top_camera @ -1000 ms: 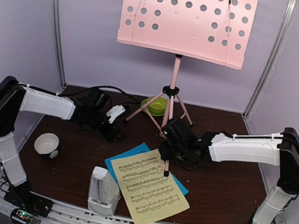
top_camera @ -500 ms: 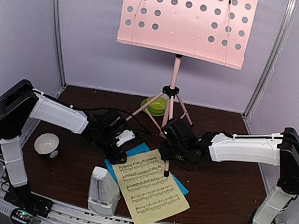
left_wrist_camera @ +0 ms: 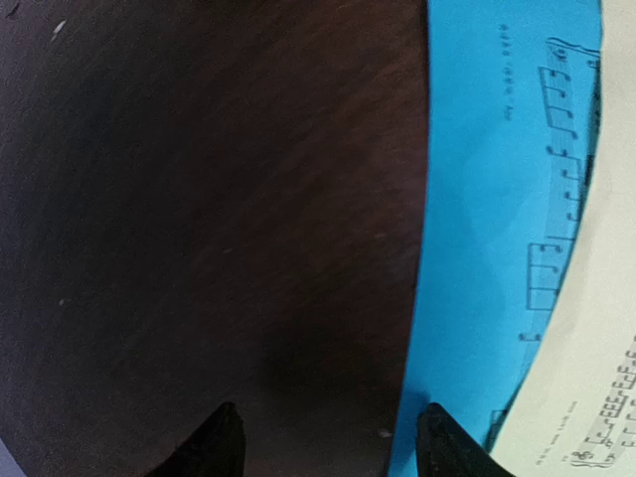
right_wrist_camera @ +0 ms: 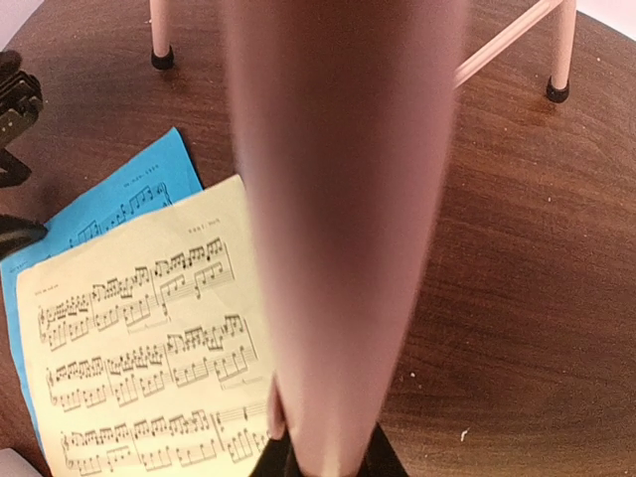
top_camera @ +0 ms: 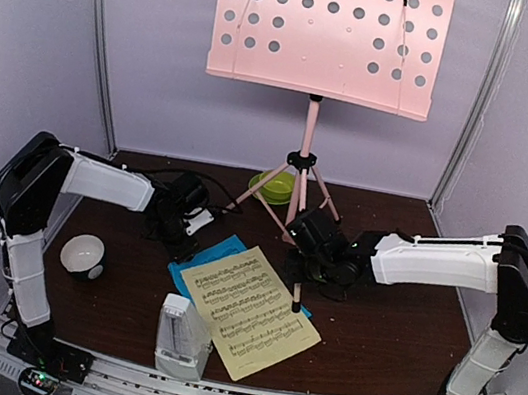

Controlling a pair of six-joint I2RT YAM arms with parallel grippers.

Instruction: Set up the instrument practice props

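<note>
The pink music stand [top_camera: 327, 31] stands at the back on tripod legs. My right gripper [top_camera: 312, 261] is shut on its front leg [right_wrist_camera: 338, 248], which fills the right wrist view between the jaws [right_wrist_camera: 323, 462]. The yellow page [top_camera: 247, 311] lies on top of the blue page [top_camera: 198, 260] at mid-table. My left gripper [top_camera: 183, 230] is open at the blue page's left edge. In the left wrist view it [left_wrist_camera: 328, 442] spans bare table, with one fingertip [left_wrist_camera: 437, 447] over the blue page [left_wrist_camera: 487, 199]. The metronome [top_camera: 182, 336] stands upright near the front edge.
A green bowl on a saucer [top_camera: 276, 187] sits behind the tripod legs. A small white-and-black bowl [top_camera: 82, 254] rests at the left. Metal posts [top_camera: 103, 39] and purple walls close in the back and sides.
My left arm reached to the pages, then drew back left; both pages slid left with it, and its jaws narrowed a little. The right gripper kept its hold on the leg.
</note>
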